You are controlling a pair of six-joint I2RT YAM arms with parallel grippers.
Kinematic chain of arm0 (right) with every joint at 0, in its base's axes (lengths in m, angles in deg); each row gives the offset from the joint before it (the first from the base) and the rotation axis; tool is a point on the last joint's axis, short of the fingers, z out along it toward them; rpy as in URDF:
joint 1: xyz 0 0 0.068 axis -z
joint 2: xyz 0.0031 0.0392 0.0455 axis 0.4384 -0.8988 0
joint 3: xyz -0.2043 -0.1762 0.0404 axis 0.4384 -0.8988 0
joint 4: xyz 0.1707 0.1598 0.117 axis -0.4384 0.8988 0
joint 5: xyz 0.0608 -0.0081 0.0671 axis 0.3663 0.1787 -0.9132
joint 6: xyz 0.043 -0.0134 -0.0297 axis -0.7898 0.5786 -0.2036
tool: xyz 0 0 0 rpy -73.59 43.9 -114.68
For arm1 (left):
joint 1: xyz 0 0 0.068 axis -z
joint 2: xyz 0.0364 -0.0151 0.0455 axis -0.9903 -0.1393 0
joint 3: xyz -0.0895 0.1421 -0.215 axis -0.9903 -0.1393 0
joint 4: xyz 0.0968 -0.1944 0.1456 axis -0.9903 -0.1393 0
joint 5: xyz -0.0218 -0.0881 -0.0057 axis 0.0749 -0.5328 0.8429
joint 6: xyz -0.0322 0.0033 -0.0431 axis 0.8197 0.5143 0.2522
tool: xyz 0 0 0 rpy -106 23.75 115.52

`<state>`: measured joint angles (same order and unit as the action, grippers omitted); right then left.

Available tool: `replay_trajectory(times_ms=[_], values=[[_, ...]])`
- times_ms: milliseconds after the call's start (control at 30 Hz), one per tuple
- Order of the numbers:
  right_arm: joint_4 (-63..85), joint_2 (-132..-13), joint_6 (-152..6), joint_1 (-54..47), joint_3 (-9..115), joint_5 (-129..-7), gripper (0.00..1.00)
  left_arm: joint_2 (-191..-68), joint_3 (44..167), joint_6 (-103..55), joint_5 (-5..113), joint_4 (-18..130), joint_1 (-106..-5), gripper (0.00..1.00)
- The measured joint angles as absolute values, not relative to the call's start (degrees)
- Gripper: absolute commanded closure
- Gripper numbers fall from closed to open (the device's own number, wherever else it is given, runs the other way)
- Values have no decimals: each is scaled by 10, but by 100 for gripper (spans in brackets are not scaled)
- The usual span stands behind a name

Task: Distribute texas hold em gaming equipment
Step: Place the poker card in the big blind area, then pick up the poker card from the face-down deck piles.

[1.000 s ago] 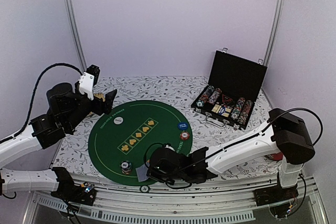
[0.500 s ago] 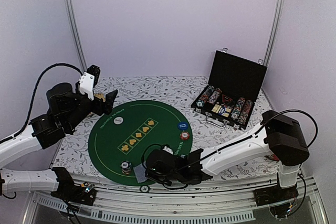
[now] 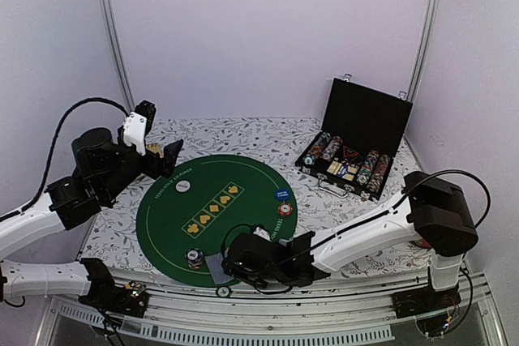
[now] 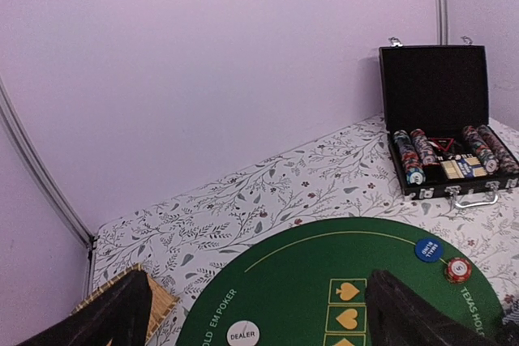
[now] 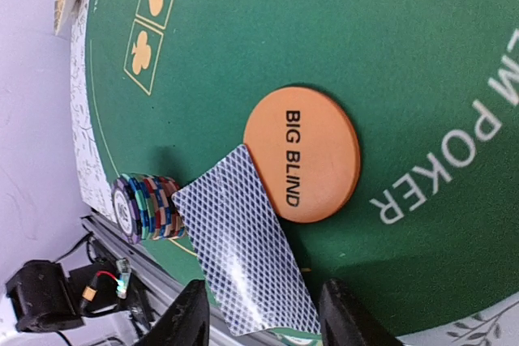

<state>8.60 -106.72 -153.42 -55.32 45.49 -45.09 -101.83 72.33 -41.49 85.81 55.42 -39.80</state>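
Note:
A face-down playing card (image 5: 243,241) with a blue patterned back lies at the near edge of the green poker mat (image 3: 235,216), one corner over the orange BIG BLIND button (image 5: 304,154). A striped chip stack (image 5: 146,207) stands beside it. My right gripper (image 5: 266,323) is open, its fingers on either side of the card's near end and apart from it; in the top view this gripper (image 3: 229,263) sits by the card (image 3: 214,266). My left gripper (image 3: 162,155) hangs open and empty above the mat's far left, to the left of the white DEALER button (image 4: 242,335).
A blue chip (image 3: 281,194) and a red-white chip (image 3: 285,209) lie at the mat's right. An open black case (image 3: 357,151) with chip rows stands at the back right. A bamboo mat (image 4: 122,297) lies at the far left. A small disc (image 3: 223,291) rests on the front rail.
My right gripper has come down slightly and its jaws have spread, letting go of the card. The left arm has not moved.

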Motion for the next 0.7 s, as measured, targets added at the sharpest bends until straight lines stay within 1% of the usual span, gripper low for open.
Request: replay_trajectory(times_ms=[33,133,167,200,267,300,367,467,567,633,700], values=[[93,-1067,-1531,-553,455,-448,41,-1019,723,-415,856,554,-398,6],[108,-1055,-1504,-553,456,-438,34,-1020,723,-415,852,554,-398,6],[118,-1048,-1487,-553,458,-436,29,-1022,723,-415,852,554,-398,6],[129,-1041,-1468,-553,465,-434,22,-1022,723,-415,850,554,-398,6],[149,-1029,-1426,-553,485,-432,2,-1023,723,-415,848,553,-398,6],[164,-1022,-1397,-553,500,-431,1,-1023,723,-415,847,553,-398,6],[199,-995,-1339,-553,522,-426,1,-1025,723,-415,842,553,-398,9],[269,-916,-1273,-550,517,-421,1,-1027,723,-413,832,552,-398,16],[321,-808,-1230,-527,458,-435,1,-1037,734,-390,805,529,-398,25],[351,-744,-1213,-492,407,-447,1,-1048,753,-354,774,505,-391,27],[381,-691,-1197,-450,353,-459,1,-1061,770,-301,743,493,-370,26]])
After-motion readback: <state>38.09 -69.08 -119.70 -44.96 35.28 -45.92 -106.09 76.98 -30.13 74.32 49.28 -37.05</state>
